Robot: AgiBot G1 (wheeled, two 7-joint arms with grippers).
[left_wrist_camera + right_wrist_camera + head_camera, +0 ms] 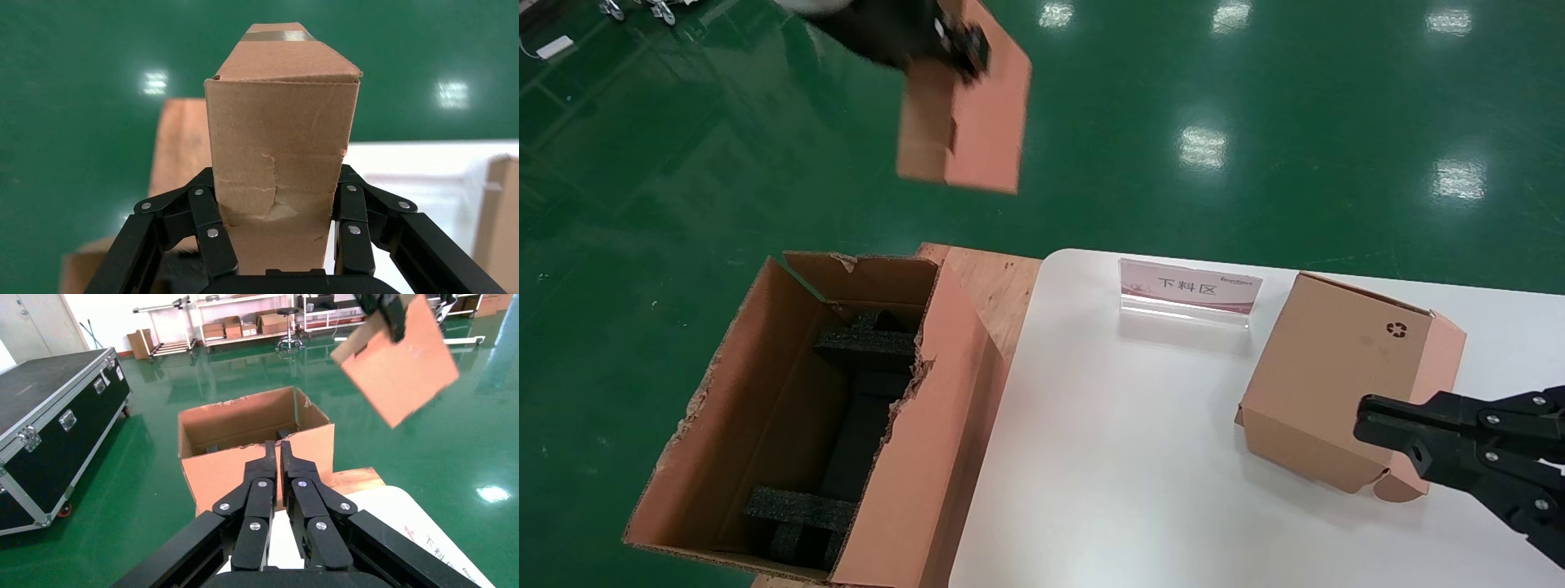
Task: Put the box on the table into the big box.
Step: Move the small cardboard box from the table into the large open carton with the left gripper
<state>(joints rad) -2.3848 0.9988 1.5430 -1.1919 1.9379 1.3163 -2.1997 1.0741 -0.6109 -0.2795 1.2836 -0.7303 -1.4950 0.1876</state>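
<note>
High above the green floor, beyond the big box, the left gripper held the box clamped and tilted, while the right gripper rested closed over the table.

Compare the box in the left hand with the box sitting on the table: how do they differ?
The box is in the air, shut in the left hand and tilted; the recycling-symbol box rests on the table, ungripped. That one bears a black recycling mark; the visible faces of the held box show none. The held box looks slimmer. Both are brown cardboard with pinkish sides. The right hand sits shut by the table box.
</note>
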